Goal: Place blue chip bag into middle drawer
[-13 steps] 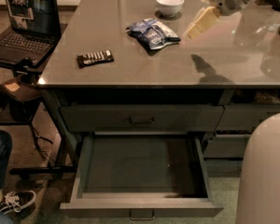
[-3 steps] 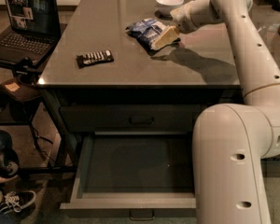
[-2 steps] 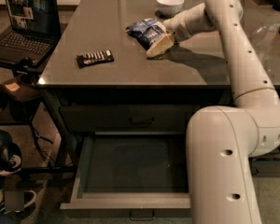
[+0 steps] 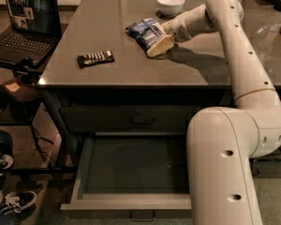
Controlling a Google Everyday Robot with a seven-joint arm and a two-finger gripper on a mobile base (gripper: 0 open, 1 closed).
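The blue chip bag (image 4: 144,32) lies on the grey table top, wrinkly, dark blue with white patches. My gripper (image 4: 160,46) comes in from the right and its pale fingers rest at the bag's right front edge, touching it. The middle drawer (image 4: 136,165) stands pulled open below the table front, its flat grey floor bare. My arm's large white links (image 4: 229,139) cover the drawer's right side.
A flat black bar (image 4: 95,57) lies on the table to the left of the bag. A white bowl (image 4: 170,3) stands behind the bag. A shut upper drawer with a handle (image 4: 141,120) is above the open one. A laptop (image 4: 23,27) sits on a stand at the left.
My arm has swung in from the right and lowered; the gripper moved from above the table's right side down to the bag's right edge. The bag has stayed in place.
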